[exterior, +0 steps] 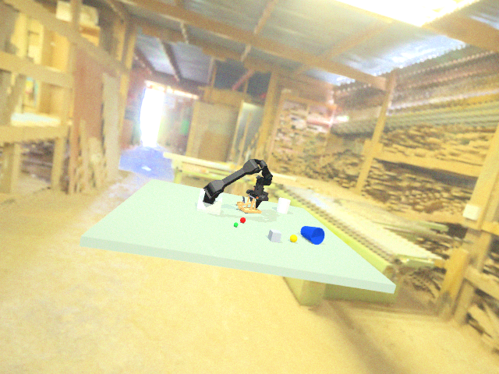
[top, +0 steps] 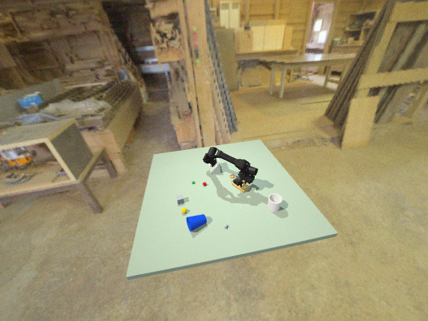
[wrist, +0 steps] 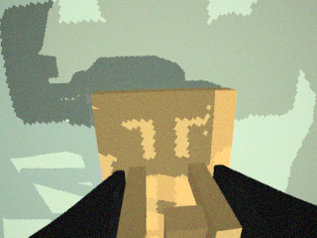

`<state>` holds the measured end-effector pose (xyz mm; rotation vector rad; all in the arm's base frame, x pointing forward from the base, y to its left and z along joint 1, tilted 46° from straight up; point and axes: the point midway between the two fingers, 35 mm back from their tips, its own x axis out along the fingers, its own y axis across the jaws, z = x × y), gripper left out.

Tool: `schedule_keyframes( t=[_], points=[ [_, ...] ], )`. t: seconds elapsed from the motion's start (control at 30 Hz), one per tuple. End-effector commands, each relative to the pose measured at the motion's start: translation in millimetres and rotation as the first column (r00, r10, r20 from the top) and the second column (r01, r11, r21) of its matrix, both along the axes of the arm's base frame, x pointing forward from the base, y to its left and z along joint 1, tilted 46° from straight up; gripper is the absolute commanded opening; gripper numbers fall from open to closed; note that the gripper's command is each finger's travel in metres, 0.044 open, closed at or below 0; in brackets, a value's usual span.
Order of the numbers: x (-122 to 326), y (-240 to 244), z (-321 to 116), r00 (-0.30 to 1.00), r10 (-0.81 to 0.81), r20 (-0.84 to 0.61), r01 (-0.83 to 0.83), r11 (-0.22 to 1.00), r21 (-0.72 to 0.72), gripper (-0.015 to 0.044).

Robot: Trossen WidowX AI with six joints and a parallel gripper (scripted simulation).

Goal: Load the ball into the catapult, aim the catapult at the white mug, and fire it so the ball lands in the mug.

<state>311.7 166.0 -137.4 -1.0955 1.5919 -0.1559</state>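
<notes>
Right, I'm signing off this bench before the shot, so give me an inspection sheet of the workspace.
Surface: pale green top; shadows from the arm, no damage seen.
Job's things: catapult under the arm; mug upright. Which ball is meant, cannot tell.
Clutter: cone on its side; grey cube; yellow, red and green balls; small grey ball.
Grippers: pincer shut on the catapult.
Cables: nothing seen.
Surroundings: workshop with stacked timber, benches.
</notes>
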Motion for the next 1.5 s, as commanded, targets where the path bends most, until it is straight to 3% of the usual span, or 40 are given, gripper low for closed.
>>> schedule_keyframes(
  t=[0.0, 0.5, 0.73, 1.1, 1.27, 1.47],
  points=[
    [0.0, 1.3, 0.8, 1.000, 0.002, 0.002, -0.002, 1.000, 0.001, 0.0052],
    [0.6, 17.1, 13.9, 1.000, 0.002, 0.001, -0.002, 1.000, 0.003, 0.0440],
    [-9.0, 71.4, 70.4, 1.000, 0.000, -0.002, 0.000, 1.000, 0.004, 0.0440],
    [-10.0, 66.6, 66.0, 1.000, 0.010, 0.003, -0.010, 1.000, 0.002, 0.0440],
    [-6.1, 36.0, 35.6, 1.000, 0.010, 0.004, -0.010, 1.000, 0.001, 0.0440],
    [-5.9, 33.9, 33.6, 1.000, 0.010, 0.004, -0.010, 1.000, 0.001, 0.0440]
  ],
)
